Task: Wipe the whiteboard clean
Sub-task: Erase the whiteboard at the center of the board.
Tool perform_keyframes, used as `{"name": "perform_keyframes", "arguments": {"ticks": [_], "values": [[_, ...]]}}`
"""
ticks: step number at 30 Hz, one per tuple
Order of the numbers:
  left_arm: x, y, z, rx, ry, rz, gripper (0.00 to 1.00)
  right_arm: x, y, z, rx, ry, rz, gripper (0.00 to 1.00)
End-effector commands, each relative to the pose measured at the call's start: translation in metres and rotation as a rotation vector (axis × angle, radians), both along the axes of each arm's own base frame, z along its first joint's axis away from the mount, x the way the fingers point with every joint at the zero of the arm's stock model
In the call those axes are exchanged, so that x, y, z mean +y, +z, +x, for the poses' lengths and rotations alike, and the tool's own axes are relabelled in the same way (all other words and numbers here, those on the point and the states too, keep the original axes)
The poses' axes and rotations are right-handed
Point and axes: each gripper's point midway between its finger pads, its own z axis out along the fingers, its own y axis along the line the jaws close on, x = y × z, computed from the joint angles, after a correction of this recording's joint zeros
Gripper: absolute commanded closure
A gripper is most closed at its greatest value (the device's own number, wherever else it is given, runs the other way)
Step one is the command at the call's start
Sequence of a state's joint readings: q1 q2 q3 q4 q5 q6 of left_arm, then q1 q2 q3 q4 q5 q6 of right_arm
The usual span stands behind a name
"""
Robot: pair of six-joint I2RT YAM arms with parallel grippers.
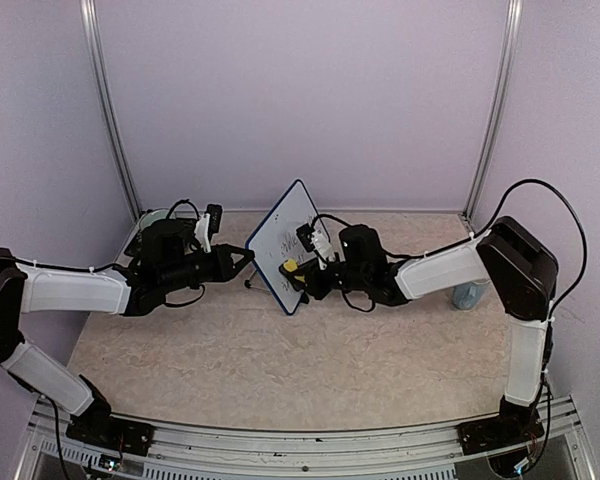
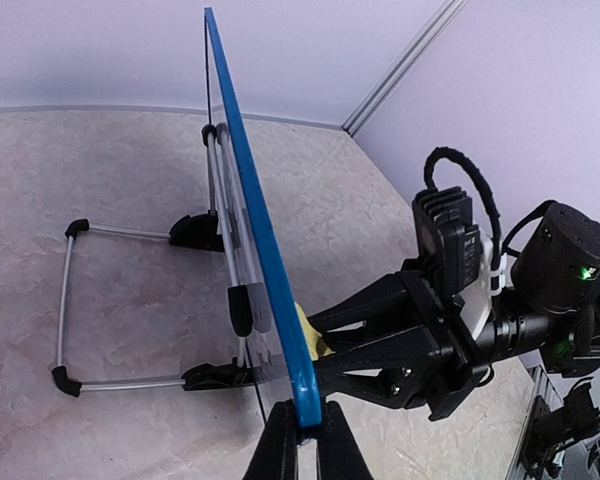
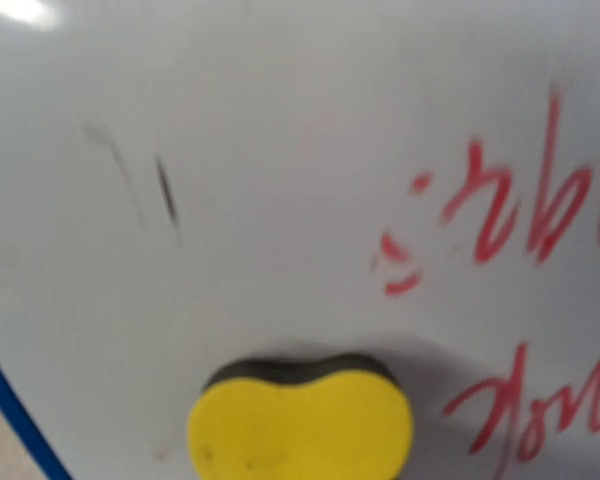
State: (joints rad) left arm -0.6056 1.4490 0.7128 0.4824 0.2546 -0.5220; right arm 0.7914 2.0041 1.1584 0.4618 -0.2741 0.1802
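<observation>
The whiteboard [image 1: 285,240] stands tilted on its wire stand at the table's middle, with a dark-blue frame [image 2: 263,240]. My left gripper [image 1: 248,256] is shut on the frame's edge, its fingers [image 2: 278,445] clamped on either side of it. My right gripper [image 1: 300,270] is shut on a yellow sponge [image 1: 291,267] and presses it against the board's face low down. In the right wrist view the sponge [image 3: 300,425] has a dark pad against the white face [image 3: 280,130]. Red writing [image 3: 520,210] lies to its right, faint black strokes [image 3: 165,190] to its upper left. The right fingers are hidden there.
The board's wire stand with black feet [image 2: 70,300] rests on the marbled table behind it. A pale blue object [image 1: 470,295] sits at the right beside my right arm. A greenish thing [image 1: 155,215] lies at the back left. Purple walls with metal posts enclose the table.
</observation>
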Motion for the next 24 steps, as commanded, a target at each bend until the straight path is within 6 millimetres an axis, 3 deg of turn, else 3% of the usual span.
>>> {"name": "perform_keyframes", "arguments": {"ticks": [1, 7, 11, 16, 24], "values": [[-0.009, 0.006, -0.006, -0.006, -0.042, -0.028, 0.95, -0.006, 0.051, 0.014, -0.087, -0.079, 0.052, 0.93], [-0.008, 0.006, -0.006, -0.008, -0.042, -0.028, 0.95, -0.013, 0.064, 0.054, -0.103, -0.185, 0.045, 0.94], [-0.009, 0.006, -0.005, -0.008, -0.042, -0.026, 0.95, -0.003, 0.053, 0.067, -0.071, -0.165, 0.031, 0.94], [-0.008, 0.005, -0.005, -0.008, -0.039, -0.024, 0.95, 0.011, 0.033, 0.061, -0.011, -0.091, 0.028, 0.94], [-0.009, 0.003, -0.005, -0.003, -0.042, -0.022, 0.95, 0.008, 0.000, 0.039, 0.075, -0.034, 0.002, 0.94]]}}
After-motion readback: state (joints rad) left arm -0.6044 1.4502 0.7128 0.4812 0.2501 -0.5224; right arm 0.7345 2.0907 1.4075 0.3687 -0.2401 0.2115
